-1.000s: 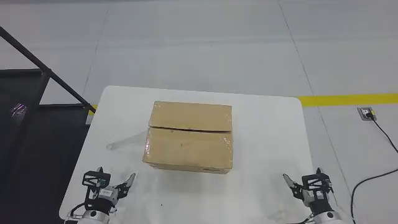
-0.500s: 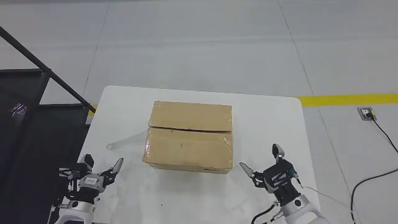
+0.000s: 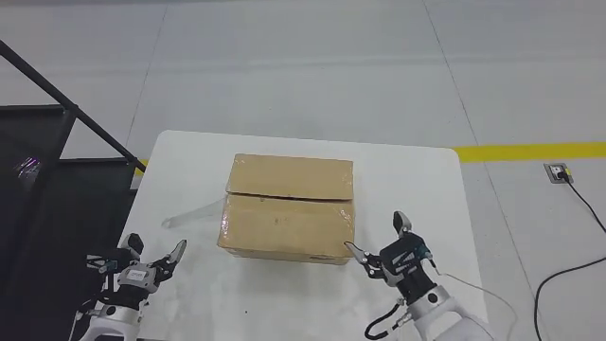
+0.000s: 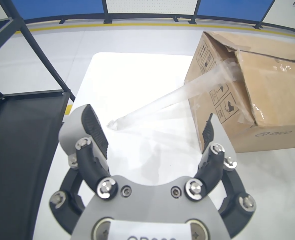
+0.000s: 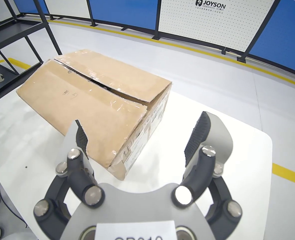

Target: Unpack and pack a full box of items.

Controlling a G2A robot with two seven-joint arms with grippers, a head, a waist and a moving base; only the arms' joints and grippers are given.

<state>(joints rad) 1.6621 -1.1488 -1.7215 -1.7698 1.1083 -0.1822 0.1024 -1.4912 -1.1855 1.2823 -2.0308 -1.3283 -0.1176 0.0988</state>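
Box is sitting mid-table, flaps shut, seam split, tape strip trailing off one end. You are likely handling stiff, fairly heavy cardboard: take a flap edge at the seam. Left gripper and right gripper are hovering at the table's near edge, jaws wide, holding nothing. Tabletop is looking smooth; a black rack is standing beside the table.
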